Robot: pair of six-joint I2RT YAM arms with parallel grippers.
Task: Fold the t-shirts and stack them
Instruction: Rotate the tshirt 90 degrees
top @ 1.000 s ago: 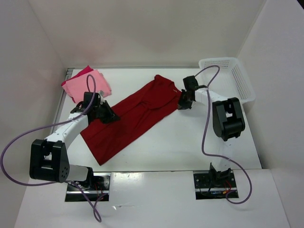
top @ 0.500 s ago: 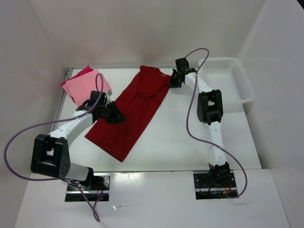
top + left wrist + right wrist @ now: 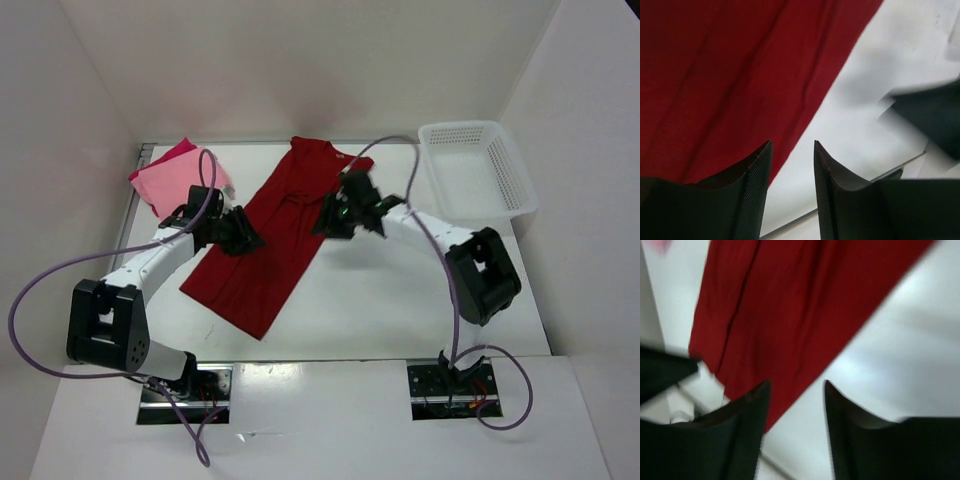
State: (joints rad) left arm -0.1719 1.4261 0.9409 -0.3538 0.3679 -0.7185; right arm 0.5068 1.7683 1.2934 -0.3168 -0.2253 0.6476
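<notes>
Here, in the upper left of the overhead view, a light salmon t-shirt (image 3: pixel 185 180) lies folded on top of a crimson-pink t-shirt (image 3: pixel 172 153), of which only a far edge shows; this looks like the start of the stack. Just right of it, the left gripper (image 3: pixel 245 235) hovers over the left edge of the dark red t-shirt (image 3: pixel 280 230), its jaws parted and holding nothing. The dark red t-shirt lies flat on the white table (image 3: pixel 400 300) as a long narrow band, running from lower left of centre up to its collar at upper centre; it appears folded lengthwise, probably ready to be folded across. The right gripper (image 3: pixel 335 215) hangs over the band's right edge, jaws wide apart and empty. At upper right stands a white lattice basket (image 3: pixel 458 127), well apart from the cloth. Nothing rests on the shirt; only the two arms reach over it.
</notes>
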